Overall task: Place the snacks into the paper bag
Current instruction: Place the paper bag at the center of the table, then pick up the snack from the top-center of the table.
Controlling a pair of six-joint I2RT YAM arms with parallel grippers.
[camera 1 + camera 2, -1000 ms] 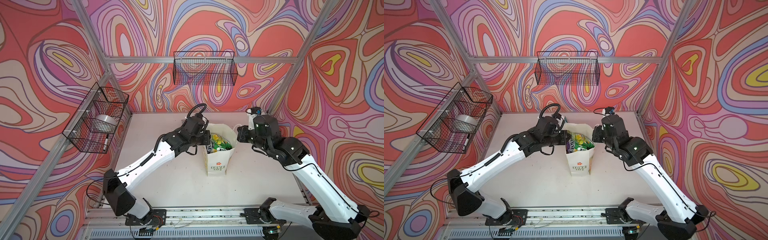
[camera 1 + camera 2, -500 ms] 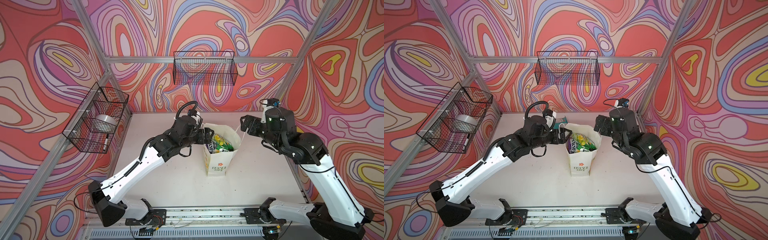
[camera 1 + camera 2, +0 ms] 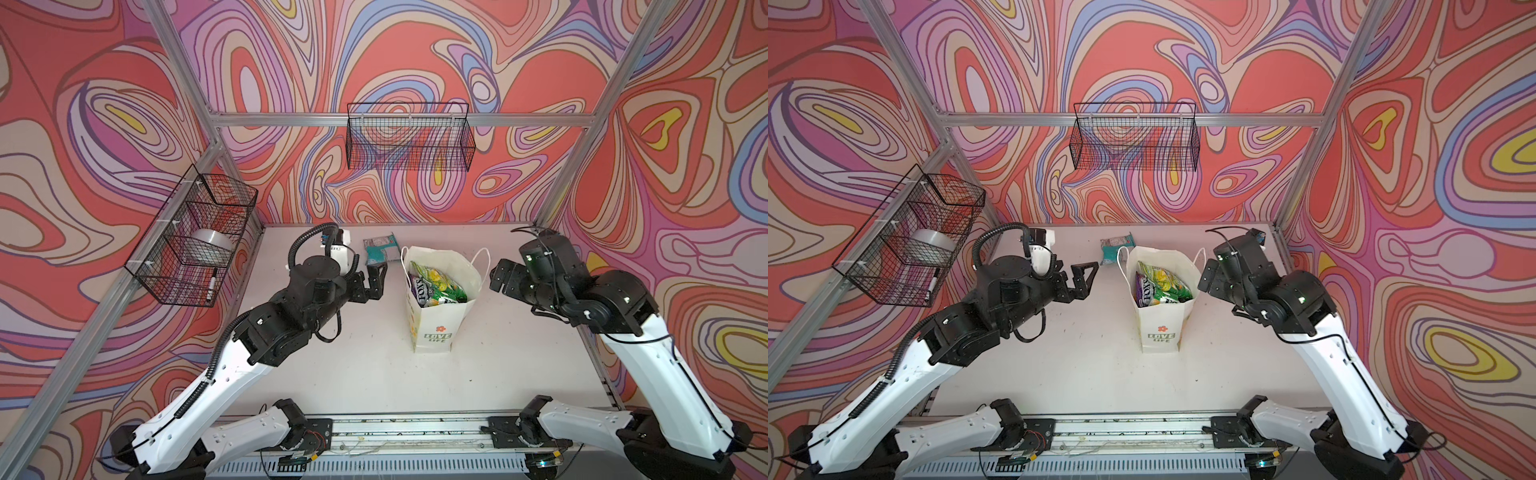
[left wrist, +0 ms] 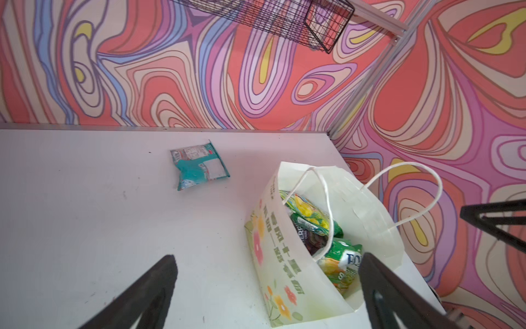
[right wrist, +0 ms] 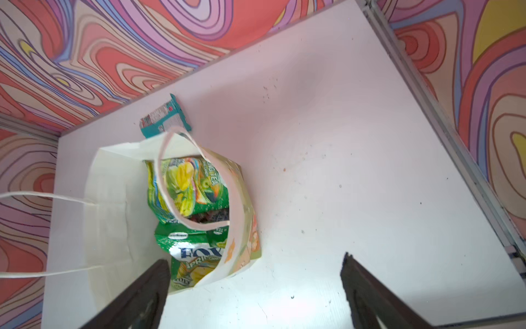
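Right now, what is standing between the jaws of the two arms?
The white paper bag, holding green snack packets, stands upright between the left jaws and the right jaws. Both sets of jaws are open and empty. It shows in both top views.

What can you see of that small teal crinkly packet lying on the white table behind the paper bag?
The small teal glossy packet lies flat on the white table, toward its far edge. Its crinkled film shows a grey printed band at one end and a white panel. It sits outside the tall white paper bag, apart from it; only the table touches it.
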